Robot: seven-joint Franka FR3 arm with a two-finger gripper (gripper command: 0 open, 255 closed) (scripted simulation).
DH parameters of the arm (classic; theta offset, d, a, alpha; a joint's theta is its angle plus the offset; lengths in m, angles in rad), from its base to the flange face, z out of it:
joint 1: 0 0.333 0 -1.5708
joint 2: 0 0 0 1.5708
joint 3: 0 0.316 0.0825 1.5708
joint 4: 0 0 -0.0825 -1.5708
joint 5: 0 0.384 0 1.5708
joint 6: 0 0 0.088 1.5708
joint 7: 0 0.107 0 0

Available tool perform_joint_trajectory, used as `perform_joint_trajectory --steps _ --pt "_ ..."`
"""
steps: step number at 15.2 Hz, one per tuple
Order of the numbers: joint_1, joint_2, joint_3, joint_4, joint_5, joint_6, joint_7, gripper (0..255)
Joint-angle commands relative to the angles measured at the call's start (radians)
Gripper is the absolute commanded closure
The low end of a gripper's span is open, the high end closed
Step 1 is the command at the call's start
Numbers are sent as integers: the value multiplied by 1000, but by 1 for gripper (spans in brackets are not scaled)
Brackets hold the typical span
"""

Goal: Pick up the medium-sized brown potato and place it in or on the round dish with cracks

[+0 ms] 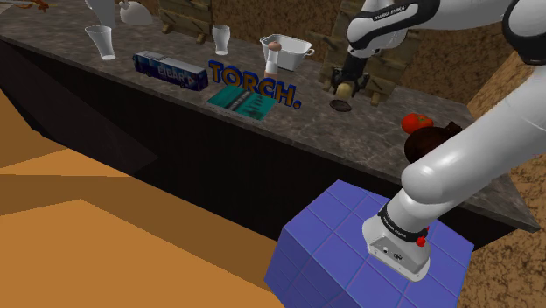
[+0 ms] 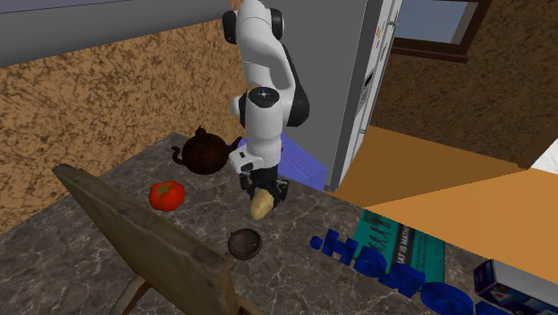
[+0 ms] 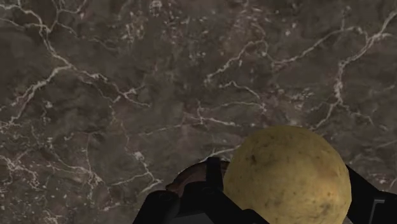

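We see the all-black two-finger gripper point(image 2: 263, 191) clenched on the rounded, yellowish-brown speckled potato point(image 2: 261, 208), which it holds above the dark brown, white-veined marble counter point(image 2: 349, 228). In the wrist view the potato point(image 3: 286, 175) sits between the black fingers point(image 3: 215, 184), with the veined stone beyond it.

The small round dark brown dish point(image 2: 244, 242) rests on the counter near the potato, apart from it and toward the second exterior view's bottom. In the shoulder view the dish point(image 1: 340, 106) lies just below the held potato point(image 1: 345, 87).

A red tomato point(image 2: 166, 193) and a dark brown rounded teapot point(image 2: 204, 150) stand on the counter to the second exterior view's left of the gripper. A slanted wooden board point(image 2: 143, 237) fills that view's lower left. Blue block letters point(image 1: 254, 85) and a teal book point(image 1: 245, 101) lie further along the counter in the shoulder view, and the blue tiled box stand point(image 1: 350, 254) sits at its lower right.
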Motion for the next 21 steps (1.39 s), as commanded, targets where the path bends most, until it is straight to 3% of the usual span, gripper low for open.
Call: perform_joint_trajectory --steps 1,5,18,21 --pt "-17 48 -24 54 5 -5 -44 255" --pt "-52 178 -64 208 32 -26 -135 255" --pt "-56 258 -63 118 46 143 -140 255" --pt "-56 258 -63 118 46 143 -140 255"
